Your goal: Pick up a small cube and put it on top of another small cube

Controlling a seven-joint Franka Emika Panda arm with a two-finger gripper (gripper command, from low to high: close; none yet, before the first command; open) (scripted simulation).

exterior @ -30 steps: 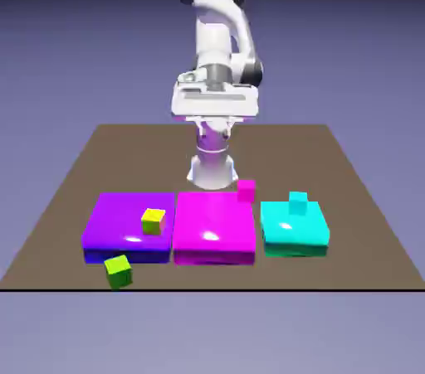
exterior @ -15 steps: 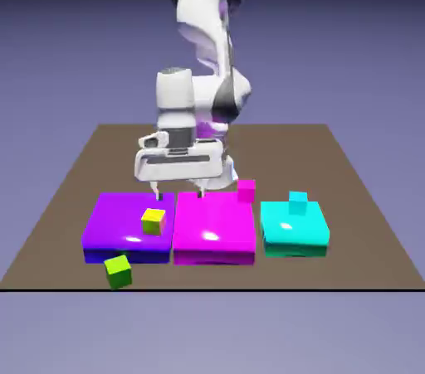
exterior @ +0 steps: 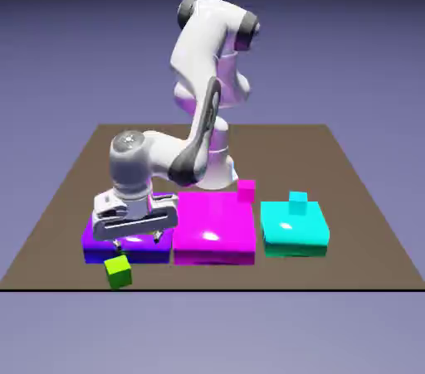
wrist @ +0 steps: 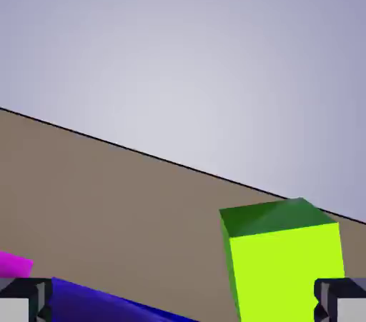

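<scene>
The small cube (exterior: pixel 119 271), lime green, sits on the brown table just in front of the purple platform (exterior: pixel 98 237). My gripper (exterior: pixel 136 240) hangs low over that platform's front edge, slightly behind and above the small cube, jaws open and empty. In the hand view the small cube (wrist: pixel 282 263) shows large at the lower right, close to the right fingertip (wrist: pixel 342 300) and not between the tips. My gripper (wrist: pixel 183 308) stands wide there. The other small cube, the yellow one, is hidden behind my hand.
A magenta platform (exterior: pixel 213 230) and a cyan platform (exterior: pixel 295 231) lie to the exterior view's right of the purple one. A small magenta cube (exterior: pixel 246 190) stands on the magenta platform; a small cyan cube (exterior: pixel 297 202) rests on the cyan one. The table's near edge (exterior: pixel 249 289) runs just past the lime-green cube.
The arm swung down and toward the exterior view's left, from high behind the platforms to low over the purple one. The jaws opened wider. My hand now covers the yellow cube.
</scene>
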